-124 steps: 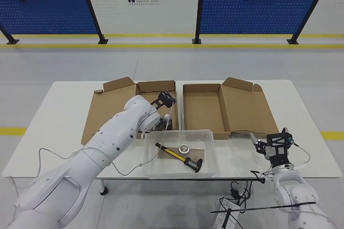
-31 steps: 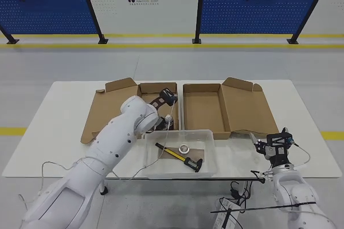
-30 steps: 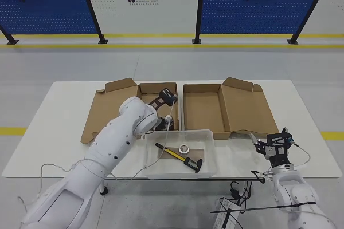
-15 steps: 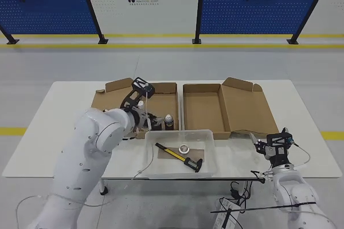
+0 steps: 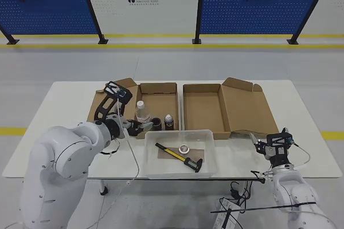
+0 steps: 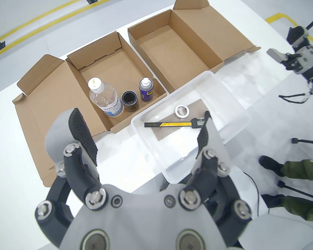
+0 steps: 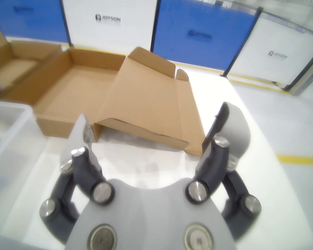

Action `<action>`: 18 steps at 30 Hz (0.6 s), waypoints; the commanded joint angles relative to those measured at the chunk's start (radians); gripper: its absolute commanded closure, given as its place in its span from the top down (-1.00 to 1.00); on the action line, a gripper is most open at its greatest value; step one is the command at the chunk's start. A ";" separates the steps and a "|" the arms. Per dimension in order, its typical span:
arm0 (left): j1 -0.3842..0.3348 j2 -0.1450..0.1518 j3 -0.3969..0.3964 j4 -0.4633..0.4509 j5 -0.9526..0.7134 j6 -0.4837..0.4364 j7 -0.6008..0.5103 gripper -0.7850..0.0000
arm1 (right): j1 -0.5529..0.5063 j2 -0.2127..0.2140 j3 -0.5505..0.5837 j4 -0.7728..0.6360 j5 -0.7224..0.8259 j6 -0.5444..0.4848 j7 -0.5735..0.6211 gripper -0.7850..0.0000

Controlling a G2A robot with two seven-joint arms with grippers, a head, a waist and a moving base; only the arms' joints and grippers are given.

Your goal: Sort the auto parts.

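The left cardboard box point(image 5: 157, 94) point(image 6: 112, 66) holds a clear water bottle point(image 5: 140, 110) point(image 6: 104, 100), a black cylinder point(image 5: 155, 122) point(image 6: 130, 100) and a small spray can point(image 5: 168, 121) point(image 6: 146, 92), all upright along its near wall. A yellow-and-black caliper point(image 5: 180, 157) point(image 6: 172, 124) and a white ring point(image 5: 184, 149) point(image 6: 182, 111) lie in the clear plastic bin point(image 5: 178, 134) point(image 6: 224, 89). My left gripper point(image 5: 116, 91) point(image 6: 143, 133) hangs open and empty, high over the left box's flap. Near the table's front right corner my right gripper point(image 5: 273, 143) point(image 7: 151, 126) point(image 6: 289, 58) stands open and empty.
The right cardboard box point(image 5: 203, 109) point(image 6: 172, 45) point(image 7: 75, 84) has nothing in it; its flap point(image 5: 249, 109) point(image 7: 151, 100) lies spread towards my right gripper. Bare table runs along the left edge and the front right. A person's legs point(image 6: 297, 170) stand beside the table.
My left arm has drawn back out of the left box towards the table's left and risen, uncovering the bottle and the black cylinder. The right arm has not moved.
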 commanded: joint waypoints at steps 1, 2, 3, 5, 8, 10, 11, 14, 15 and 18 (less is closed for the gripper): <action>-0.002 0.001 0.005 0.012 -0.006 -0.005 0.021 1.00 | 0.000 0.000 0.000 0.000 0.000 0.000 0.000 1.00; -0.007 0.002 0.017 0.022 0.000 -0.016 0.022 1.00 | 0.000 0.000 0.000 0.000 0.000 0.000 0.000 1.00; -0.014 0.002 0.029 0.039 0.005 -0.012 0.015 1.00 | 0.000 0.000 0.000 0.000 0.000 0.000 0.000 1.00; -0.014 0.002 0.029 0.039 0.005 -0.012 0.015 1.00 | 0.000 0.000 -0.001 0.002 0.003 -0.001 0.000 1.00; -0.014 0.002 0.029 0.039 0.005 -0.012 0.015 1.00 | 0.006 -0.003 -0.003 0.001 0.031 -0.013 -0.005 1.00; -0.014 0.002 0.029 0.039 0.005 -0.012 0.015 1.00 | 0.013 -0.005 -0.003 0.003 0.052 -0.020 -0.007 1.00; -0.014 0.002 0.029 0.039 0.005 -0.012 0.015 1.00 | 0.022 -0.006 -0.004 0.011 0.066 -0.027 -0.008 1.00; -0.014 0.002 0.029 0.039 0.005 -0.012 0.015 1.00 | 0.049 -0.007 -0.009 0.027 0.122 -0.074 0.010 1.00; -0.014 0.002 0.029 0.039 0.005 -0.012 0.015 1.00 | 0.057 -0.007 -0.014 0.034 0.145 -0.114 0.026 1.00; -0.014 0.002 0.029 0.039 0.005 -0.012 0.015 1.00 | 0.078 -0.001 -0.013 0.044 0.219 -0.263 0.104 1.00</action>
